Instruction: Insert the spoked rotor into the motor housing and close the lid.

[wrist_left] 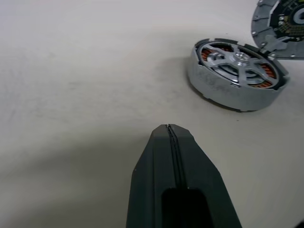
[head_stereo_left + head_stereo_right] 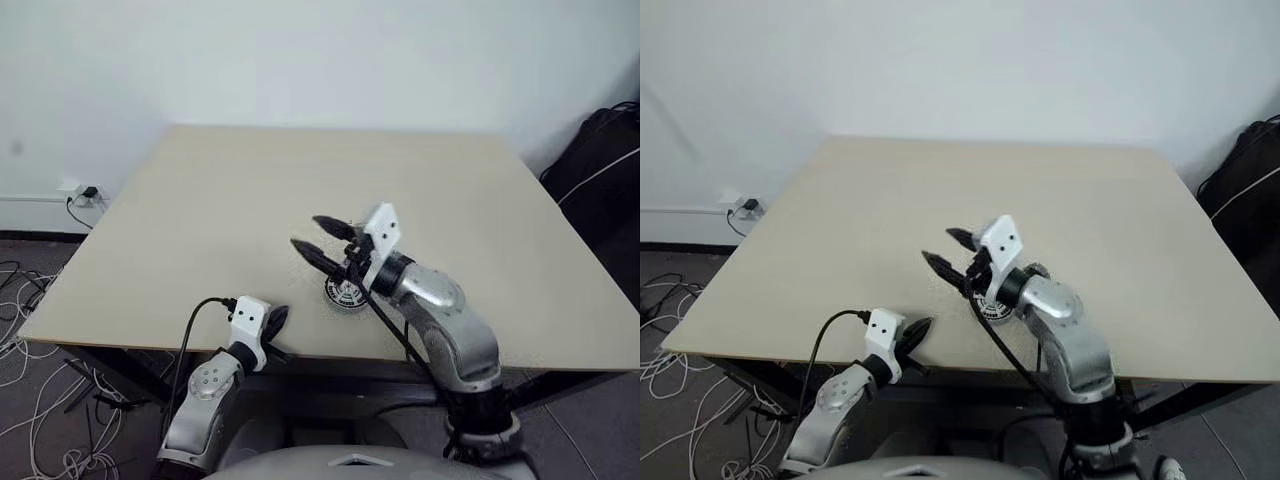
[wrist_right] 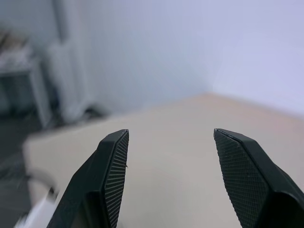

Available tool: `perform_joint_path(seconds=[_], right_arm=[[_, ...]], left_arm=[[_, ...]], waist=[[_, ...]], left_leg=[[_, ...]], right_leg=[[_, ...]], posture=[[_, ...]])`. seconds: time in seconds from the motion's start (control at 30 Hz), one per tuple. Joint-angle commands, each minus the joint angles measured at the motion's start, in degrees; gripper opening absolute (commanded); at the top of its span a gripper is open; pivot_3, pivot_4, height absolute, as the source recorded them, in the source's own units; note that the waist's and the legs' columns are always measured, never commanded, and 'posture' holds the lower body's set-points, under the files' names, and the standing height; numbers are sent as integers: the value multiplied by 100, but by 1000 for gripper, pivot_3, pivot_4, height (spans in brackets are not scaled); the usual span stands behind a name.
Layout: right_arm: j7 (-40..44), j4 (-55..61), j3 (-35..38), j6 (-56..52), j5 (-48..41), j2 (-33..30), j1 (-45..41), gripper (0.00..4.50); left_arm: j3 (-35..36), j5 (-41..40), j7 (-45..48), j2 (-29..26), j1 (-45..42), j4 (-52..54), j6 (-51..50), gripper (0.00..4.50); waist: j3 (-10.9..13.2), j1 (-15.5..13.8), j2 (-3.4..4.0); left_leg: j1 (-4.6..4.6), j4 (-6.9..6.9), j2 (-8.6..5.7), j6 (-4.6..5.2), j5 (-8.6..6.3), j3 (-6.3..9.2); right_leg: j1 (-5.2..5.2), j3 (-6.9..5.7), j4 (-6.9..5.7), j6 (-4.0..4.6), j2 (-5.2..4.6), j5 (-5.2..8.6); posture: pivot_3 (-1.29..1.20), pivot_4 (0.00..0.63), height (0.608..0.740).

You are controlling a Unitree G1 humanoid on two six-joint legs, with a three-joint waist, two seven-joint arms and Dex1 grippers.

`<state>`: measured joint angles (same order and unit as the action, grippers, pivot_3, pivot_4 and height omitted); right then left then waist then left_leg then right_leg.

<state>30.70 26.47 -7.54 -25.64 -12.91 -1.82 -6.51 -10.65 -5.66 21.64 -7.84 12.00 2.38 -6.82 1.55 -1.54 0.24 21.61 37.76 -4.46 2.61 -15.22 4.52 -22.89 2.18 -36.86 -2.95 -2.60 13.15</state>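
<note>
Item: motor housing (image 1: 237,78), on table (image 2: 200,220) near its front edge, spoked rotor (image 1: 240,61) seated inside; lid (image 1: 280,26) touching beside it, awaiting closing. My right tool (image 2: 322,240): released, raised, empty. Left tool (image 1: 171,142): clenched, idle.

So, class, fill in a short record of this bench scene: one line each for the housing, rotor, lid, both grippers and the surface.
motor housing: squat round puck on the table, copper windings showing
spoked rotor: seated in the housing, spokes over the windings
lid: not on; lies beside the housing, edge touching it
left gripper: shut, empty, low over the table short of the housing
right gripper: open, empty, raised above the housing
table: beige top
</note>
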Motion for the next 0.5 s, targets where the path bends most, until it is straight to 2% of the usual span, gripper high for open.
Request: perform_joint_path(seconds=[0.03, 0.2, 0.27, 0.47, 0.5], right_arm=[[-767, 358, 228, 514, -39, 414, 209, 3039], [-1795, 58, 576, 1458, 499, 686, 581, 3039], [-2178, -149, 749, 1874, 900, 535, 636, 3039], [-3072, -501, 1401, 2042, 1240, 445, 708, 3039], [-3268, -611, 1546, 2020, 1307, 444, 730, 2865]], left_arm=[[112, 22, -146, 72, -190, 112, 245, 0], [182, 28, -282, 166, -363, -2, 306, 0], [125, 66, -261, 147, -406, -57, 343, 0], [26, 119, -204, 105, -504, -190, 368, 0], [17, 130, -207, 106, -505, -196, 371, 0]], waist=[[0, 7, 2], [-3, 13, 9], [-5, 20, 13], [-17, 42, 34], [-20, 47, 39]], left_leg=[[0, 1, 0, -2, 1, 0], [-4, 2, 0, -8, 6, -1], [-5, 3, -1, -7, 7, -3], [-6, -4, 1, -11, 10, -4], [-7, -7, 1, -12, 10, -4]], right_leg=[[-1, 1, -1, 0, 1, 0], [5, 0, -5, -27, 2, 14], [6, 2, -4, -31, 3, 13], [0, 6, -7, 2, 8, 0], [-1, 8, -8, 4, 9, 1]], posture=[[0, 0, 740], [0, 0, 740], [0, 0, 740], [0, 0, 740], [0, 0, 740]])
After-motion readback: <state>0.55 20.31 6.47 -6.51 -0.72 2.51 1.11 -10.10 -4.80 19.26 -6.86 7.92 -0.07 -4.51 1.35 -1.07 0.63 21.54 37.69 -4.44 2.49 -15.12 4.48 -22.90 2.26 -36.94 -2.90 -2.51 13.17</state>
